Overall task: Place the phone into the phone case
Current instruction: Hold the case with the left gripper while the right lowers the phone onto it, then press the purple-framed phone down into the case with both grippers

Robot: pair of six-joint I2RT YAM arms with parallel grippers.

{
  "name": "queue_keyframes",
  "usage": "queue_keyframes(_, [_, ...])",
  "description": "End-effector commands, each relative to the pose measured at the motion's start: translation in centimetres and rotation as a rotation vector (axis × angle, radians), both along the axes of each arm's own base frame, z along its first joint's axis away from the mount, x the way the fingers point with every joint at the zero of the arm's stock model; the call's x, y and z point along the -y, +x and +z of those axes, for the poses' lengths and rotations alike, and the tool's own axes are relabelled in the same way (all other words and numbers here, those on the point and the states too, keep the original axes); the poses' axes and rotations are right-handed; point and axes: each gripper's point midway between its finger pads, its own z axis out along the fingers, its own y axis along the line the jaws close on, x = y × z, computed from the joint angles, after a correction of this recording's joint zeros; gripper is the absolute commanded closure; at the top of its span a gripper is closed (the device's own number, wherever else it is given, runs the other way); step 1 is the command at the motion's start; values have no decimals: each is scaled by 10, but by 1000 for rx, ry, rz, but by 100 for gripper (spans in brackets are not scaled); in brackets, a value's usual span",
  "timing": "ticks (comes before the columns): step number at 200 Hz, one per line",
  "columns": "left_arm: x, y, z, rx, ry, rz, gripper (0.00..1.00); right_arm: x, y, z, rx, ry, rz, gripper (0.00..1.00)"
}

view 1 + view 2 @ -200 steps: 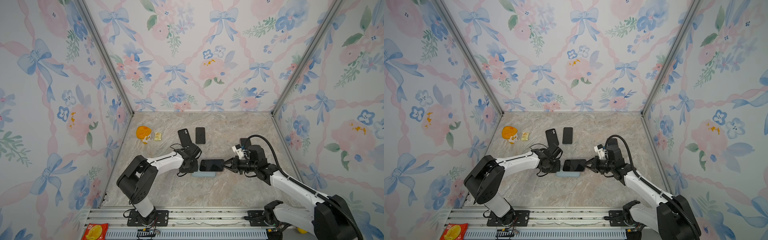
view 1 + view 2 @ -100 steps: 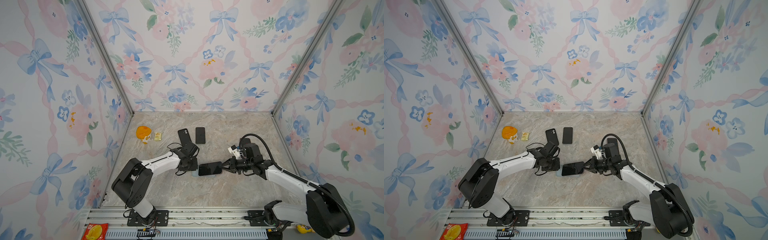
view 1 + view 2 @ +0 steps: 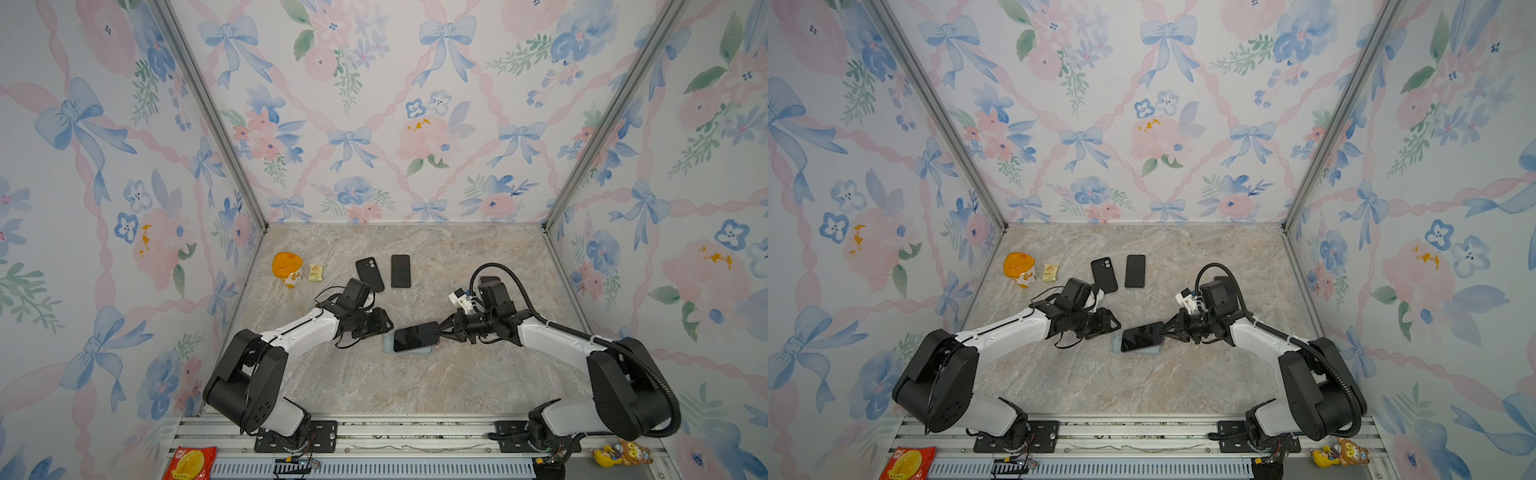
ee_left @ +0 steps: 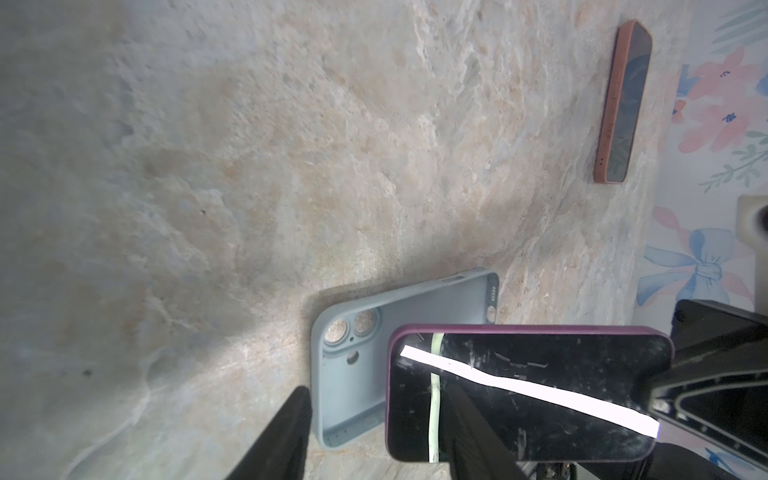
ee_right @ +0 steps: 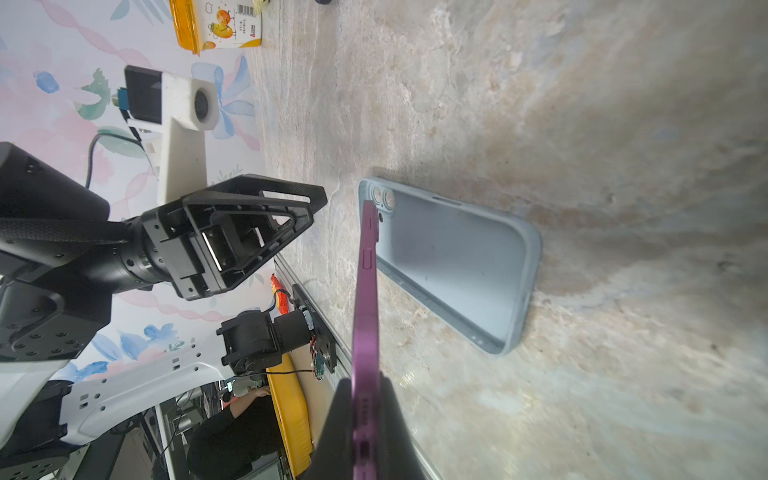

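Phone point(image 3: 415, 337): purple-edged, screen up, held just above the table point(image 3: 374, 386) and not yet seated. It is gripped at one short end by the right claw point(image 3: 441, 330), whose jaws are closed on that edge. The rest of the phone is left unsupported, reaching toward the left arm.

Case point(image 3: 409, 352): pale blue, laid open side up directly below the phone. In both top views only its lens-hole end and a strip along the phone's near side are seen. The two outlines are not squared up, and the phone is tilted.

Left claw point(image 3: 384, 326): partly open, nothing held, parked just beside the case's lens-hole end. The case is pinned by nothing.

Risks noted:
- With so small a pinch, the phone could be pivoted or slipped out once it is pressed down.
- If the skew is not corrected, a corner is likely to land on the rim, not inside it.
- The loose case could be shoved across the smooth stone by any sideways push.
- The two claws are close together; a knock is possible if the left one is moved in to steady the case.
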Motion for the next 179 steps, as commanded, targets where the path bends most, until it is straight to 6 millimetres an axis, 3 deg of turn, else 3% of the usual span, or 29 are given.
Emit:
queue_keyframes(1, [3, 0, 2, 10, -67, -35, 46, -12, 8, 15, 38, 56, 39, 100])
queue_keyframes(22, [2, 3, 5, 18, -91, -35, 45, -15, 11, 12, 33, 59, 48, 100])
queue_keyframes(27, [-2, -6, -6, -11, -82, -32, 44, -16, 11, 11, 32, 58, 50, 100])
queue_keyframes(77, [-4, -15, -21, -46, -89, -32, 42, -19, 14, 4, 16, 47, 62, 100])
queue_keyframes(179, [0, -21, -34, -71, -129, -36, 43, -18, 14, -14, -9, 3, 73, 100])
